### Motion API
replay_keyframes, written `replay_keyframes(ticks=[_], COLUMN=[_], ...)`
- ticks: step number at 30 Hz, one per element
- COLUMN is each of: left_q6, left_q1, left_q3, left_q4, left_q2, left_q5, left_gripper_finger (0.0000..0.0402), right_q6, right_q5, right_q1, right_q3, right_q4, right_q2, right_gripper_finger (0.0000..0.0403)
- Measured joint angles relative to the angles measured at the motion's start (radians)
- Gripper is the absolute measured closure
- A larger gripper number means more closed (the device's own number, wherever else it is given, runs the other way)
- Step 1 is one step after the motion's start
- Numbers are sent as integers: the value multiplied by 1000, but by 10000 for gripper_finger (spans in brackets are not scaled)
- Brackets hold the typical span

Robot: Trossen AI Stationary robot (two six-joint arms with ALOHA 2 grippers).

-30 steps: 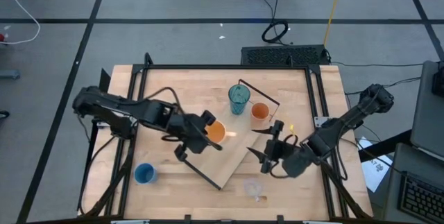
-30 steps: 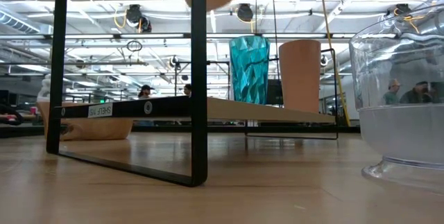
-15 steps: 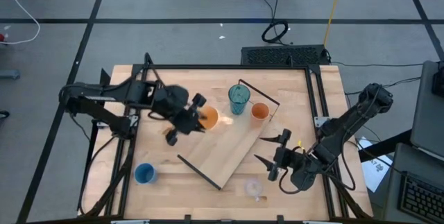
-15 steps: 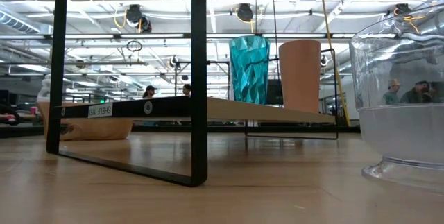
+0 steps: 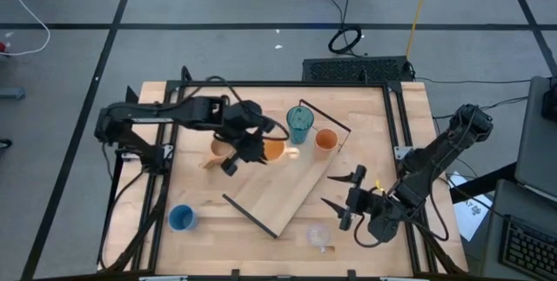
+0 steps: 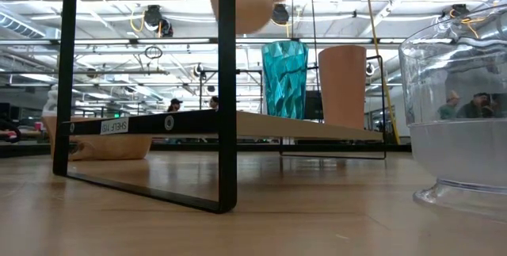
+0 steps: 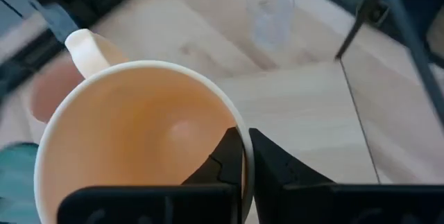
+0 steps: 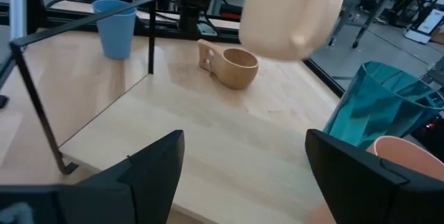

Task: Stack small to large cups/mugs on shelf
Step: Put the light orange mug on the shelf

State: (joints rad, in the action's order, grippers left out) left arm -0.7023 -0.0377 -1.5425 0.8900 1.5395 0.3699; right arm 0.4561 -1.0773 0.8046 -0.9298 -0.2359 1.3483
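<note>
Your left tool (image 5: pixel 246 146) pinches the orange mug's (image 5: pixel 271 150) rim, holding it above the shelf (image 5: pixel 287 185). Your right tool (image 5: pixel 346 198) waits open beside it. The shelf's label (image 6: pixel 114 127) is partly readable.

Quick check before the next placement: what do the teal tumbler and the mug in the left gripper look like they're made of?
The teal tumbler looks like see-through plastic, or possibly glass: light passes through its faceted walls. The mug pinched at its rim by the left gripper looks like matte, opaque plastic or ceramic in a pale orange: smooth inside, no shine. Which one, I cannot tell.
</note>
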Motion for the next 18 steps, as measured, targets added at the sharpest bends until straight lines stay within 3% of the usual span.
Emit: replay_keyframes(ticks=[18], left_q6=[-57], left_q1=[-48], left_q3=[0], left_q4=[-6], left_q2=[198], left_q5=[-3], left_gripper_finger=[386], right_q6=[-22], right_q5=[-1], right_q1=[42], right_q3=[0], right_q4=[37], right_q2=[0], right_gripper_finger=[110])
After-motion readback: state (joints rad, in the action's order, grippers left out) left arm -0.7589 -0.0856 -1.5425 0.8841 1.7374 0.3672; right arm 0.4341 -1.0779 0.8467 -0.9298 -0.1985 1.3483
